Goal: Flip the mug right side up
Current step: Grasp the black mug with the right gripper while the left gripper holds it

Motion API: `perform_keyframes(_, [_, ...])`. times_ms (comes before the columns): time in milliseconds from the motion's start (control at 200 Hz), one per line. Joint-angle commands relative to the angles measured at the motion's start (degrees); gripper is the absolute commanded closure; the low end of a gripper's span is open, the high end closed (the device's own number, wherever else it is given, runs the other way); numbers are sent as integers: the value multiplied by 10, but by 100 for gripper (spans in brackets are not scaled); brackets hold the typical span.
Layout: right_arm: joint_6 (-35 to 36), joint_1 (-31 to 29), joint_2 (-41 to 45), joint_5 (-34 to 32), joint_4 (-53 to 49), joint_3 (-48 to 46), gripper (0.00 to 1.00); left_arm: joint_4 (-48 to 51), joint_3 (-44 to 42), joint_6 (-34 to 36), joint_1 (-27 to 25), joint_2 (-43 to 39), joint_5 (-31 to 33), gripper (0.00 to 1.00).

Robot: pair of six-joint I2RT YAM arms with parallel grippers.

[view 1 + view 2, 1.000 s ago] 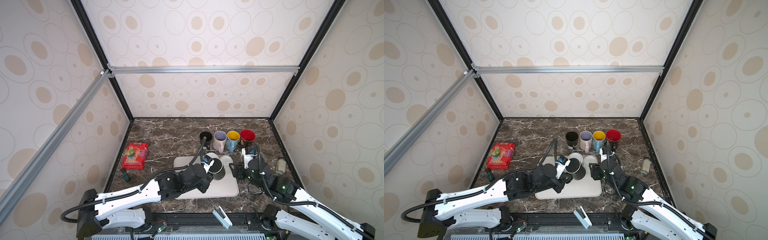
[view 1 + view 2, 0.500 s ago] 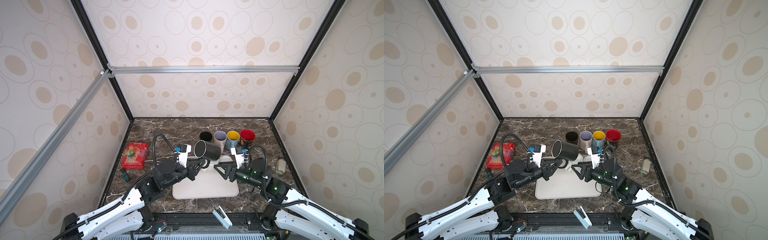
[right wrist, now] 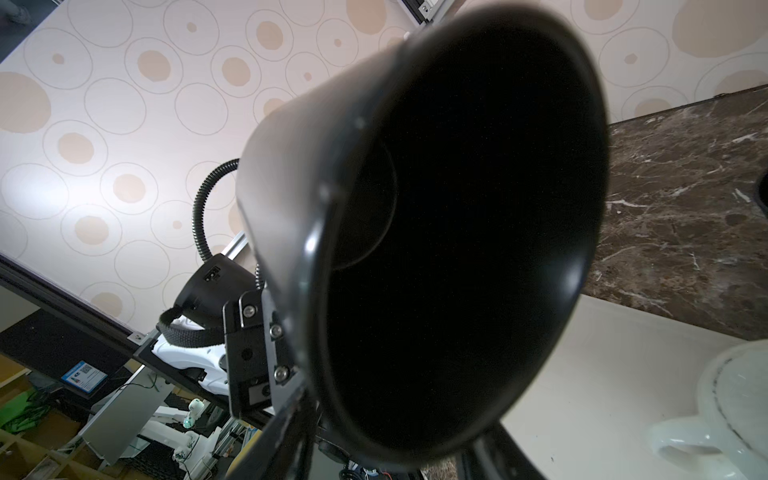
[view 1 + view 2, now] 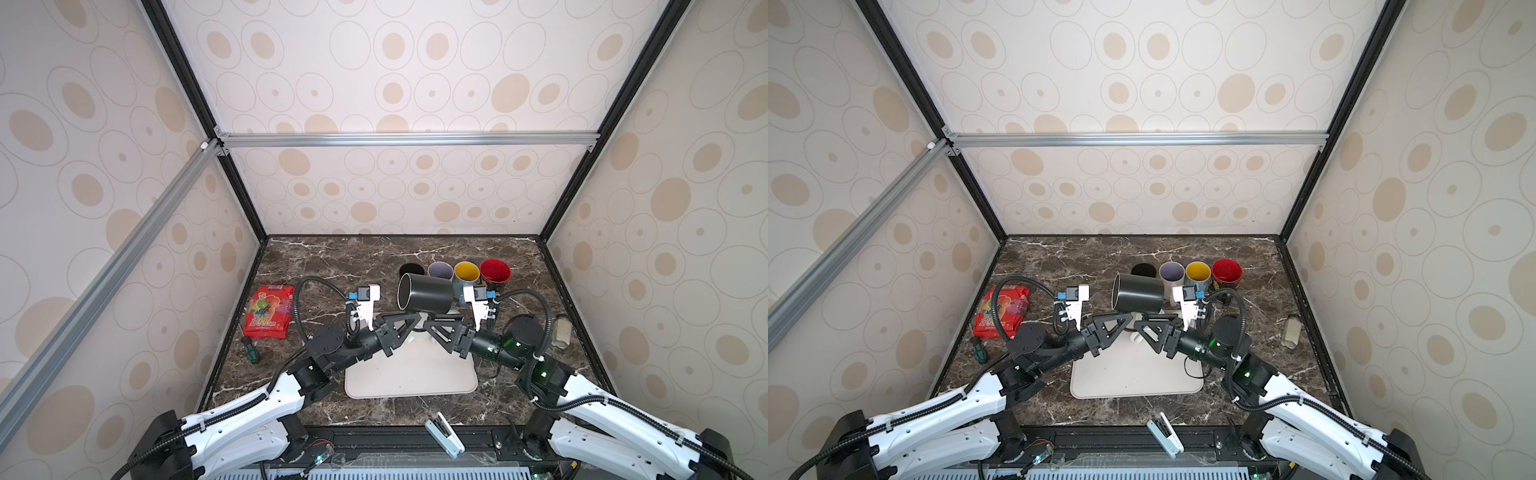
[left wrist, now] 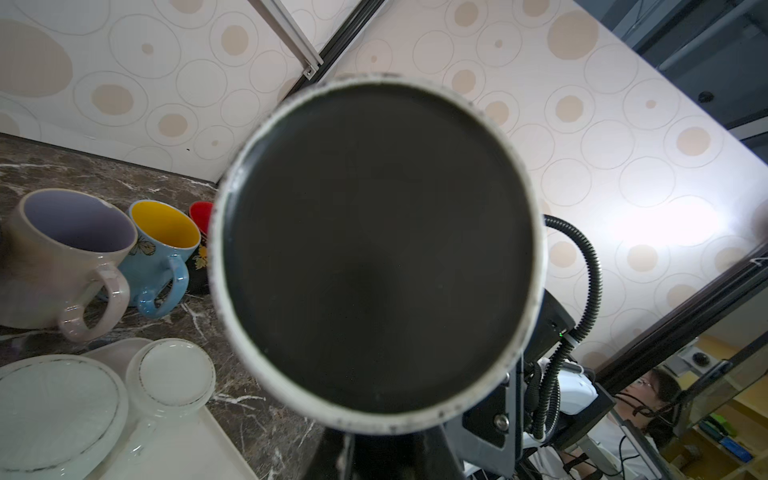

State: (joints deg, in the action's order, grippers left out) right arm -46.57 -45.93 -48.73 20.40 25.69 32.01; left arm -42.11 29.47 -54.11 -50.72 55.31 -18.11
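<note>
Far left on the marble, a red snack packet (image 4: 268, 311) and a screwdriver (image 4: 249, 348) lie well clear of the work.

The left gripper (image 4: 417, 322) reaches up from under the black mug (image 4: 426, 295). Its jaws are together, clamped on the mug's underside. I take that to be the handle, but the contact itself is hidden.

The mug is in the air above the far end of the beige tray (image 4: 411, 376), lying on its side. The left wrist view shows its flat base (image 5: 376, 253) and the right wrist view its dark mouth (image 3: 465, 232), so the mouth points toward the right arm.

Behind it, a row of upright mugs (image 4: 466, 272) stands on the marble.

The right gripper (image 4: 430, 323) meets the left one beneath the mug. Its fingers (image 3: 500, 451) stand apart at the mouth end. I cannot tell whether they touch the rim.

Step in hand, as I judge it: mid-flip, about half done, with the mug at horizontal.

The next move calls for either the right jaws taking a firm hold before the left lets go, or the left wrist rolling further until the mouth faces up. Then the mug goes down onto a bare part of the tray, clear of the white cups (image 5: 170, 374).
</note>
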Motion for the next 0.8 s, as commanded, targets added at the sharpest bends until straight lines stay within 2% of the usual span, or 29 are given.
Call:
perform_keyframes(0, [-42, 3, -19, 13, 130, -5, 52, -150, 2, -49, 1, 10, -41, 100])
perform_keyframes(110, [-67, 6, -27, 28, 187, -6, 54, -191, -18, -72, 4, 20, -40, 100])
perform_keyframes(335, [-61, 7, -13, 38, 162, 19, 60, -211, -32, -84, 6, 21, -40, 100])
perform_keyframes(415, [-71, 7, -16, 40, 162, 25, 68, -219, -33, -87, 7, 25, -40, 100])
perform_keyframes(525, [-81, 7, -22, 41, 152, 37, 99, -219, -27, -88, 6, 33, -54, 100])
perform_keyframes(650, [-63, 7, -19, 38, 101, 52, 100, -168, -17, -71, 8, 30, -56, 99])
perform_keyframes(665, [-59, 7, -19, 37, 96, 53, 100, -154, -15, -66, 9, 27, -55, 94])
perform_keyframes(690, [-53, 7, -17, 36, 86, 57, 100, -128, -11, -57, 11, 23, -51, 74])
perform_keyframes(700, [-52, 7, -16, 35, 83, 58, 100, -115, -9, -52, 12, 19, -48, 60])
perform_keyframes(745, [-40, 7, -12, 28, 64, 63, 100, -41, -1, -27, 16, 1, -25, 8])
perform_keyframes(760, [-36, 7, -11, 24, 57, 66, 100, -12, 2, -17, 17, -5, -13, 2])
perform_keyframes(795, [-23, 7, -10, 19, 40, 72, 100, 59, 10, 13, 18, -28, 25, 0])
